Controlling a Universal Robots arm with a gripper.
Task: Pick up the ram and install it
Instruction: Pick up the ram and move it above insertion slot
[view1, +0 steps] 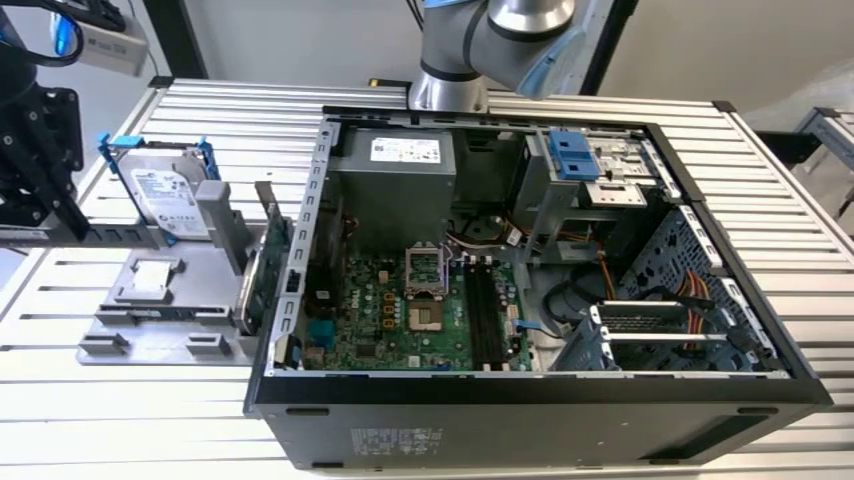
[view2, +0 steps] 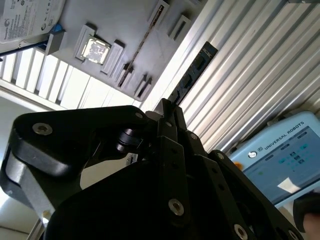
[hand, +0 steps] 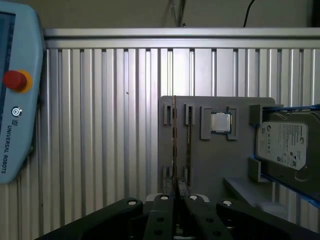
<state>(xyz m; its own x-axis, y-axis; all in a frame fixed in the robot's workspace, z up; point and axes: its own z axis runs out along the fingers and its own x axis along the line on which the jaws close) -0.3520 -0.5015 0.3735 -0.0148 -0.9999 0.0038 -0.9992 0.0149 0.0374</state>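
My gripper is shut on the ram, which sticks out from between the fingertips as a thin edge-on line. In the second wrist view the ram is a long dark stick with small chips, running out from the gripper over the ribbed table. The gripper hangs at the exterior view's far left, above and beside the grey fixture tray. The open computer case lies to the exterior view's right, its long black memory slots lying on the green motherboard.
The tray holds a hard drive in a blue frame, a square processor chip, and another thin strip in a slot beside it. A green card stands at the tray's edge. A teach pendant lies on the table.
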